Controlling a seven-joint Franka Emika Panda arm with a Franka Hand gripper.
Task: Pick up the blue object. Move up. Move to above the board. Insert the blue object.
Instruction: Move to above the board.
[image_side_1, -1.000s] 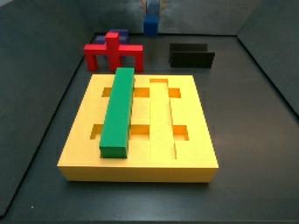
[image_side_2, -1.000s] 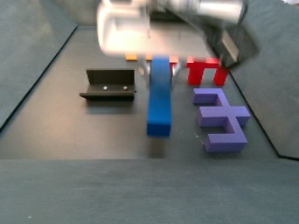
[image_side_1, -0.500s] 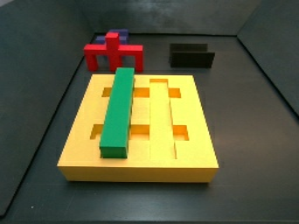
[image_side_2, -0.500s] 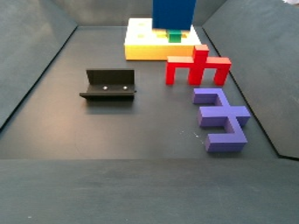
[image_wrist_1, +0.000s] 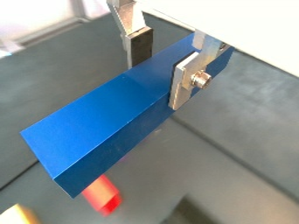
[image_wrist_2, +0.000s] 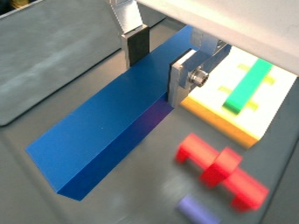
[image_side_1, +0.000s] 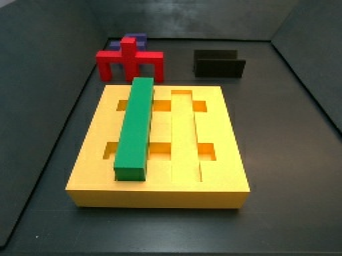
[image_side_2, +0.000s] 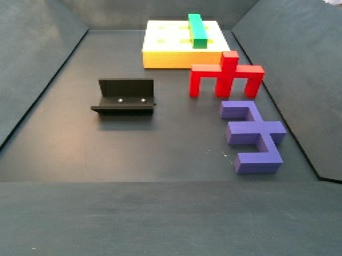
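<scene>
Two silver fingers of the gripper (image_wrist_1: 163, 59) pinch the long blue rectangular bar (image_wrist_1: 117, 118) aloft (out of both side views); line it up with the grooved yellow board's (image_wrist_2: 232, 122) free slot.

The blue object (image_wrist_1: 117, 122), a long plain bar, shows only in both wrist views (image_wrist_2: 117, 131), clamped near its middle between the silver plates of the pincer (image_wrist_1: 162, 59) and lifted clear of the table. The board (image_side_1: 163, 150), a large flat yellow block with long grooves and square notches in its top, lies flat on the table at the centre of a side view and at the upper middle of the other side view (image_side_2: 167, 48). In a wrist view much of it (image_wrist_2: 233, 114) appears at the right, beyond the held bar.
</scene>
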